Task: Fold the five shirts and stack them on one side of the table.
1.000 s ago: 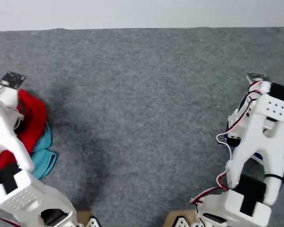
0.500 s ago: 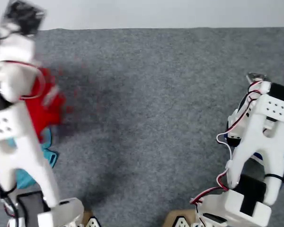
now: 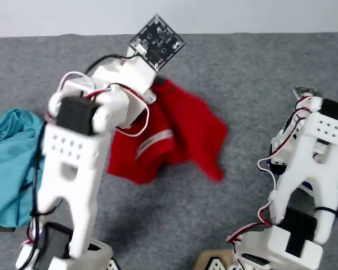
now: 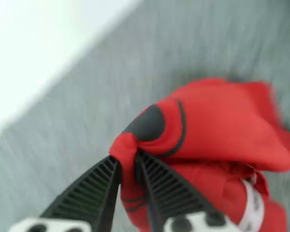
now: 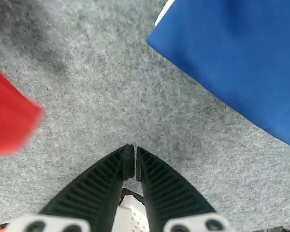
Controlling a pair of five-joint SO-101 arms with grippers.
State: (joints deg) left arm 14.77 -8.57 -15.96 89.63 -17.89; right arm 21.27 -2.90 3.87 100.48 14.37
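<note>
**Left hand** (image 4: 129, 159): jaws clamped on a bunched fold of the red shirt (image 4: 208, 125), next to the dark collar (image 4: 147, 124). The rest of the garment hangs loose from the grip point.

**Red shirt** (image 3: 180, 135): in the high view it is over the middle of the grey worktop (image 3: 242, 67), partly under the left arm (image 3: 79, 157). A pale stripe (image 3: 155, 143) crosses its front. It cannot be determined whether its lower edge touches the worktop.

**Teal shirt** (image 3: 11, 163): lies crumpled at the left edge of the worktop, beside the left arm and apart from the red shirt.

**Right hand** (image 5: 130, 157): jaws together with nothing between them, positioned above bare worktop.

**Blue shirt** (image 5: 241, 58): lies flat on the worktop near the right hand, not touching it.

**Right arm** (image 3: 310, 169): stands at the right edge of the worktop, well apart from the red shirt.
</note>
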